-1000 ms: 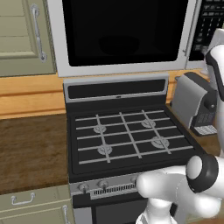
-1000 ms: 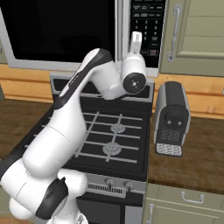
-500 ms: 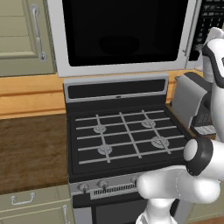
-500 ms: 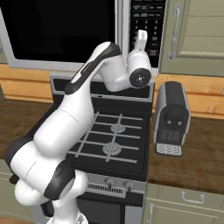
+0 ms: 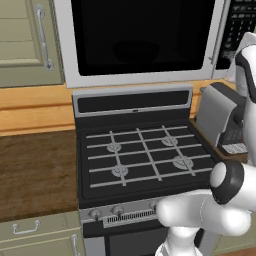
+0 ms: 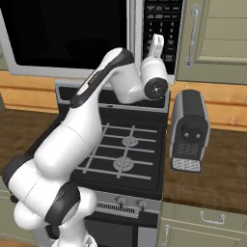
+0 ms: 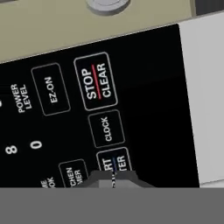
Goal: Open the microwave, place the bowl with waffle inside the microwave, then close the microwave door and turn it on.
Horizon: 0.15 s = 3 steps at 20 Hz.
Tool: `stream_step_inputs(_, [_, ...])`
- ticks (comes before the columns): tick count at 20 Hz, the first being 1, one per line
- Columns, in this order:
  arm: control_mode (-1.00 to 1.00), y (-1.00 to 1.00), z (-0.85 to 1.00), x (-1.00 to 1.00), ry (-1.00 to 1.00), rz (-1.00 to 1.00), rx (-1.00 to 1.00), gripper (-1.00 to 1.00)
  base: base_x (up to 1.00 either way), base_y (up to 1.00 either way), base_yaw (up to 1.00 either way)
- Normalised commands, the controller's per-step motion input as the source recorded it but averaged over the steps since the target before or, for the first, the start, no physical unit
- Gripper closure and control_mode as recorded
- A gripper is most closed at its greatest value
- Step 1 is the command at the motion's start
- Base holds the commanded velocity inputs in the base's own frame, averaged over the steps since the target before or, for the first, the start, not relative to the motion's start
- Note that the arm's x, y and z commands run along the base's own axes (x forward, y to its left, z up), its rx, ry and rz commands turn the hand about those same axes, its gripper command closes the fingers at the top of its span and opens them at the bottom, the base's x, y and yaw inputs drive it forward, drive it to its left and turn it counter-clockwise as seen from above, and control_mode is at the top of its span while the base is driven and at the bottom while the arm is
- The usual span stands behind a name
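With its door [image 5: 142, 42] shut flat, the microwave [image 6: 96, 36] hangs over the stove [image 5: 145, 160], and the black keypad panel [image 7: 87, 109] at its side is where the gripper [image 7: 113, 178] sits. The two finger tips are pinched together with nothing between them, and they rest on or just off a key at the bottom of the hand view, covering its lower part; actual contact cannot be told. That key reads "RT" and "TER" in what shows. Above it comes "CLOCK", then "STOP CLEAR" with a red line between the words. Beside those sit "EZ-ON" and "POWER LEVEL", with the digits "8" and "0" below and a half-seen key ending "CHEN" and "MER". In the right base view the gripper [image 6: 156, 46] points up at the lower half of the panel, the white arm [image 6: 82, 125] arching over the stove. A dark grey coffee machine [image 6: 189, 130] stands on the wooden counter [image 6: 217, 164] just beside the stove, below the beige cabinet door [image 6: 217, 38]. Through the dark glass window a dim round shape shows, too faint to name.
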Motion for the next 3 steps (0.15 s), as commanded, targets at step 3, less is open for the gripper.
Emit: stream_step_inputs(3, [-1.0, 0.0, 0.06, -0.97, 0.0, 0.04, 0.0, 1.0, 0.0, 0.0, 0.0])
